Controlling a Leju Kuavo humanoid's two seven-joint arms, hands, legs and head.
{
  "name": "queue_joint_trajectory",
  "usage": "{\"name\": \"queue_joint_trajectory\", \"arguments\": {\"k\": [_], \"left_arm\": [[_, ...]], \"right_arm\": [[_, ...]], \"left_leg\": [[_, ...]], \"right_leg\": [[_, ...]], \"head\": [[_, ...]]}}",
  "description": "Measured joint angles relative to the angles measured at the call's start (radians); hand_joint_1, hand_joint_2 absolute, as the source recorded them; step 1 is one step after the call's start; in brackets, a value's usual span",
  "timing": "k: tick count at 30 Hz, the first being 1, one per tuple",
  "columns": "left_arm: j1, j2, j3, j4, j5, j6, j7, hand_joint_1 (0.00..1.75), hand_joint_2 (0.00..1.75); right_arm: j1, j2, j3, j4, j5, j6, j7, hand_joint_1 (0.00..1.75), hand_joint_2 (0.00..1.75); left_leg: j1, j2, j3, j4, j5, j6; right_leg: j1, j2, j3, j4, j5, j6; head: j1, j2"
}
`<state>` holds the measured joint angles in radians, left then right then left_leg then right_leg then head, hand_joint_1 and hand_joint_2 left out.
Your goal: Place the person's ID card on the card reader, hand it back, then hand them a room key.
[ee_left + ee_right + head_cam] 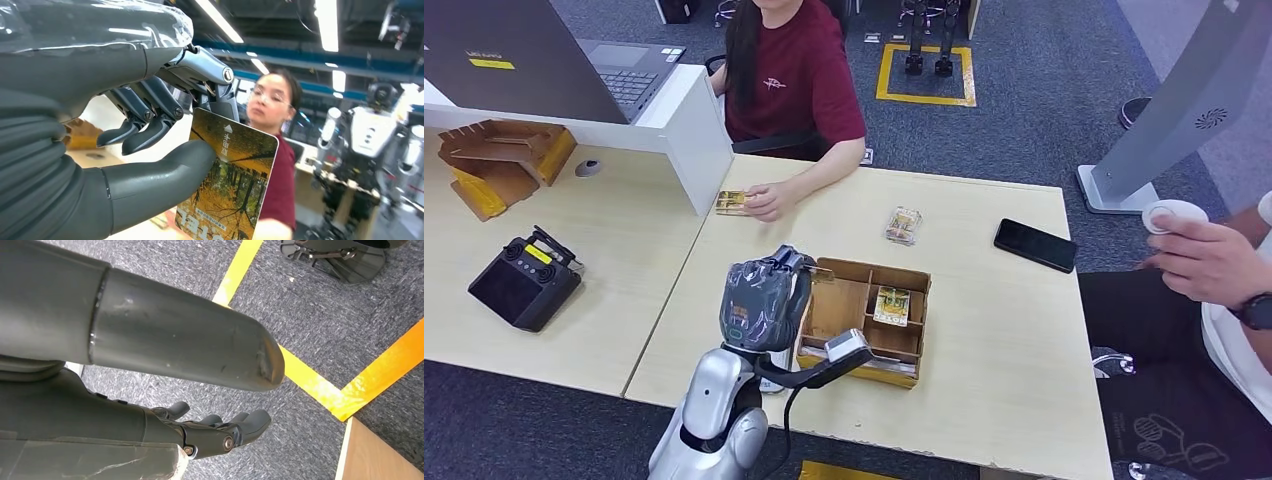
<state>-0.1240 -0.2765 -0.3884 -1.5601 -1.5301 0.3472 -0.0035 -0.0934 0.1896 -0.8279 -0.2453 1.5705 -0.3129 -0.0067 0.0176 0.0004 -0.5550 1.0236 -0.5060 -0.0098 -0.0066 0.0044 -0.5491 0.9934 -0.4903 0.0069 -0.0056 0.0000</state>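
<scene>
1. Card [231, 185] first: the left hand [764, 300] has it pinched between thumb [165, 175] and fingers [210, 95], raised over the table [1004, 330] just beside the tray [864, 318]. Judge it light, thin, stiff and glossy, so likely to slip or swivel in a pinch.
2. You grip it near one edge, with most of the printed face sticking out free; that free end looks like the natural place for the person [789, 70] across the table to take hold.
3. Tray next: a brown divided box, with one patterned card [892, 305] lying in a middle compartment; the front compartment holds white cards or papers, and the others that you can see look bare. The raised hand hides its near-left corner.
4. Further right on the table lie a loose packet [904, 225] and a phone [1035, 245], well apart from the tray.
5. Your right hand [220, 432] hangs over the floor, fingers loosely curled, holding nothing.
</scene>
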Motion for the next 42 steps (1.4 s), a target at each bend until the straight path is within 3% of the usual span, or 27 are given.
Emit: {"name": "queue_joint_trajectory", "arguments": {"k": [7,14,23,41,42], "left_arm": [[-0.118,0.013,0.095,-0.004,-0.036,-0.008,0.144,1.75,1.75],[-0.220,0.097,0.176,0.081,-0.037,0.020,0.302,1.75,1.75],[-0.245,0.149,0.205,0.132,-0.037,0.026,0.322,1.75,1.75],[-0.245,0.139,0.246,0.161,-0.037,0.028,0.274,1.75,1.75],[-0.245,0.138,0.248,0.163,-0.037,0.028,0.273,1.34,1.75]], "right_arm": [[-0.014,0.000,0.056,0.000,0.000,0.031,0.020,0.00,0.00],[-0.023,0.000,0.100,0.000,0.000,0.034,0.034,0.00,0.00],[-0.023,0.000,0.118,0.000,0.000,0.033,0.035,0.00,0.00],[-0.022,0.000,0.118,0.000,0.000,0.032,0.034,0.00,0.00],[-0.022,0.000,0.118,0.000,0.000,0.032,0.034,0.00,0.00]], "left_leg": [[0.000,0.000,0.000,0.000,0.002,-0.001],[0.001,0.000,0.000,0.000,0.003,-0.001],[0.000,0.000,0.000,0.000,0.002,-0.001],[0.000,0.000,0.000,0.000,0.002,-0.001],[0.000,0.000,0.000,0.000,0.002,-0.001]], "right_leg": [[0.000,0.000,0.000,0.001,0.001,-0.001],[0.000,0.000,0.000,0.001,0.001,-0.001],[0.000,0.000,0.000,0.001,0.001,-0.001],[0.000,0.000,-0.001,0.001,0.001,-0.001],[0.000,0.000,-0.001,0.001,0.001,-0.001]], "head": [[0.000,0.000],[0.000,0.000],[0.000,0.000],[0.000,0.000],[0.000,0.000]]}}
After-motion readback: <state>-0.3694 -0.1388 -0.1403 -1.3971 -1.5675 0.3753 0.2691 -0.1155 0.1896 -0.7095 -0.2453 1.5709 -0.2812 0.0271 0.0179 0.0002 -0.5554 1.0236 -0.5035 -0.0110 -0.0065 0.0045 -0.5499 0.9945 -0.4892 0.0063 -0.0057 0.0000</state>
